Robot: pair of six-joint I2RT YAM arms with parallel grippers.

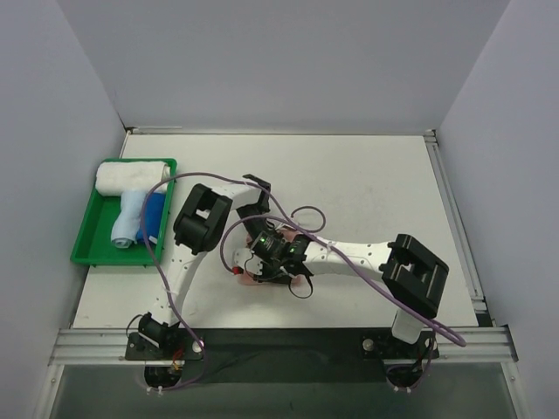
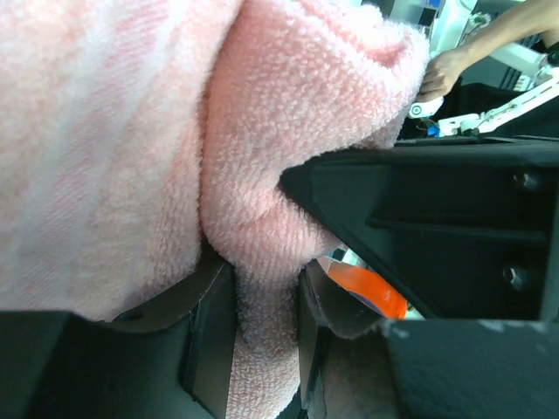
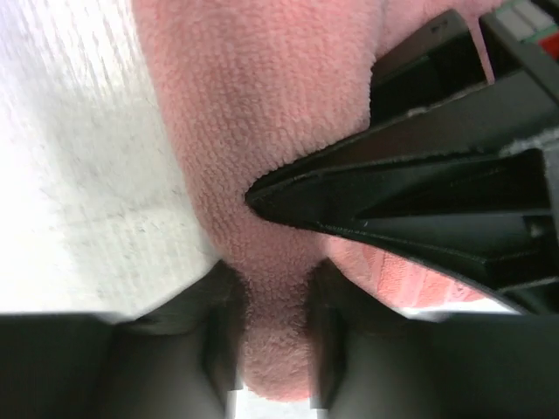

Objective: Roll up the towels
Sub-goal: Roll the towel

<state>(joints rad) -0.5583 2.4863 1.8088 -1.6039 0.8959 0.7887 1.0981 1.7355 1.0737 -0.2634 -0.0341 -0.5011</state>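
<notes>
Towel of salmon pink terry cloth (image 2: 288, 131), bunched in thick soft folds, sits well right of the green plastic tray (image 1: 83, 244). Left gripper (image 2: 262, 336) and right gripper (image 3: 275, 349) are angled down and meeting, each pinching one fold of it. Light blue cloth towel (image 1: 128, 223), rolled, lies inside the tray.

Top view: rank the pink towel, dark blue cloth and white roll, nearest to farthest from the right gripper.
1. Pink towel, pinched in the right gripper, mid-table.
2. Dark blue cloth, left, in the green tray.
3. White roll, tray's far end.
</notes>
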